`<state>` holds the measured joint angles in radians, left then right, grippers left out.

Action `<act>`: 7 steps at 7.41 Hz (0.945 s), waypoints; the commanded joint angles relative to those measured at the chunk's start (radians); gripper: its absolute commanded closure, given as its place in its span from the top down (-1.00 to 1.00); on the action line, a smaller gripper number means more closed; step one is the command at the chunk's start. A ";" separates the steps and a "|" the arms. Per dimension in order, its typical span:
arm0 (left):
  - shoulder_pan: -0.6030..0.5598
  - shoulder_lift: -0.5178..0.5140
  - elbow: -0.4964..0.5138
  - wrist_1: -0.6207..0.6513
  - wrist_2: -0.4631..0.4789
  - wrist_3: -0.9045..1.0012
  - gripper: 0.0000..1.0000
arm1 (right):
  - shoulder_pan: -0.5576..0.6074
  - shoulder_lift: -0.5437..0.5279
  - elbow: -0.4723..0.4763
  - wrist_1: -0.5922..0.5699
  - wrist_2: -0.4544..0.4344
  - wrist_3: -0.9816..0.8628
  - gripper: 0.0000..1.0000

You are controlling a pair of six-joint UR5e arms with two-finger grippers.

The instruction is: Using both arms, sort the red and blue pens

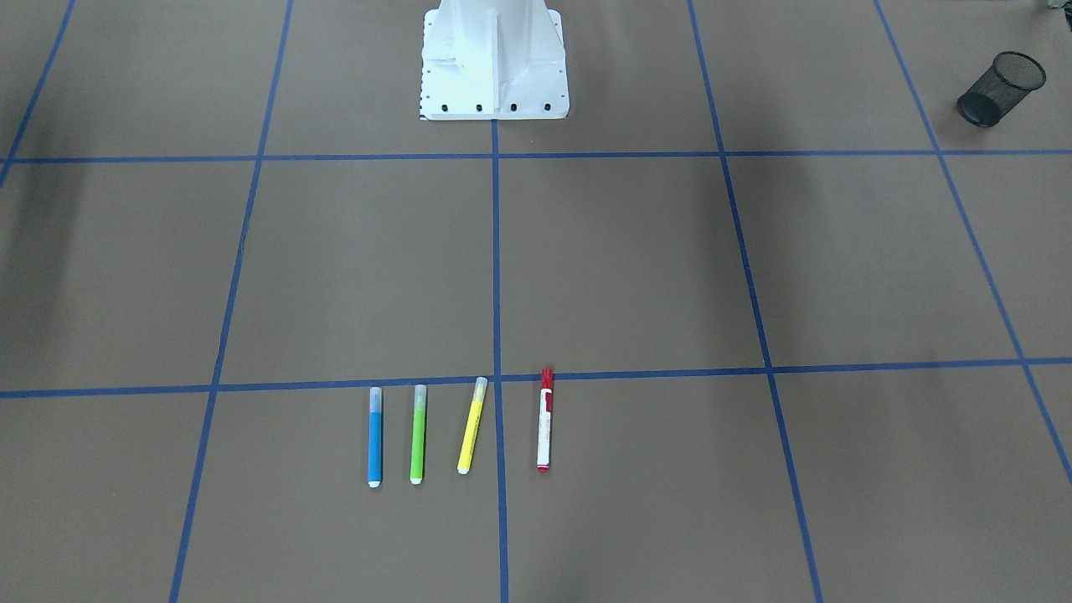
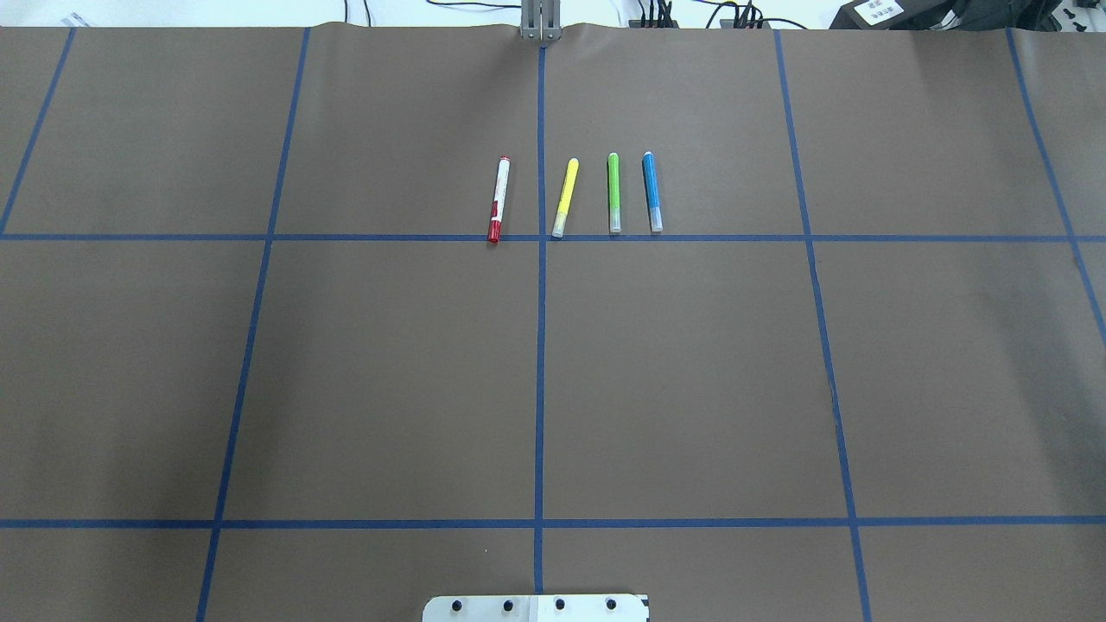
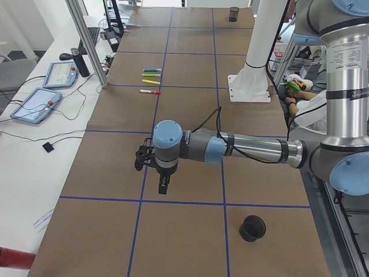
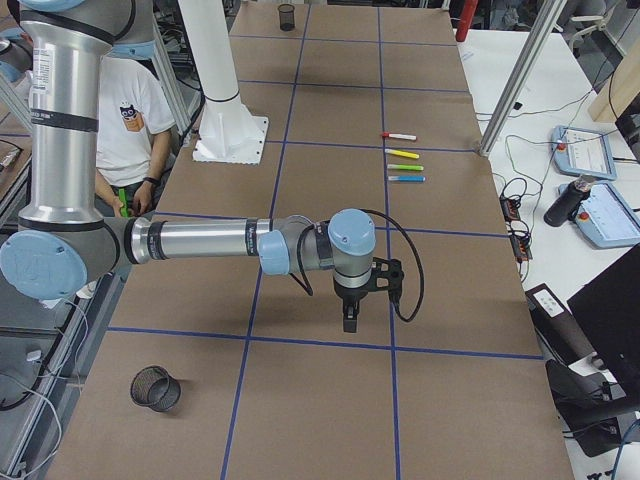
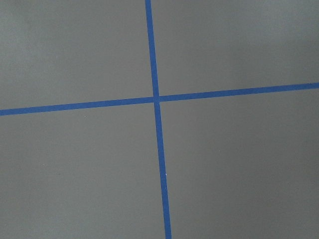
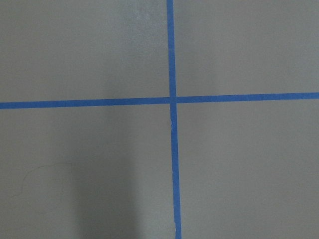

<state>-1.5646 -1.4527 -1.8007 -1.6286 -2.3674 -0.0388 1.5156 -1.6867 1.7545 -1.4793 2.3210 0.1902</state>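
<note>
The red pen (image 2: 498, 199) and blue pen (image 2: 652, 192) lie flat at opposite ends of a short row on the worktop (image 2: 389, 389), with a yellow marker (image 2: 565, 198) and a green marker (image 2: 613, 192) between them. The left end effector (image 3: 164, 186) and right end effector (image 4: 349, 318) hover well apart from the row. I cannot tell how far open either is, and neither carries a pen. The blue pen sits just beside the green marker, so a slightly off descent could nudge or grab the wrong one. Two arms converging on one row might also clash.
</note>
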 commanded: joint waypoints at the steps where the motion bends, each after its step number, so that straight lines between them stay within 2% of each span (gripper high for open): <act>1: 0.000 0.002 -0.009 0.001 0.000 0.000 1.00 | 0.000 -0.007 0.008 0.001 0.001 0.000 1.00; 7: 0.003 0.003 -0.011 0.001 0.004 0.007 1.00 | -0.002 -0.031 0.034 0.001 0.008 0.000 1.00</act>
<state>-1.5625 -1.4500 -1.8122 -1.6266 -2.3613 -0.0363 1.5146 -1.7169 1.7871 -1.4788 2.3283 0.1909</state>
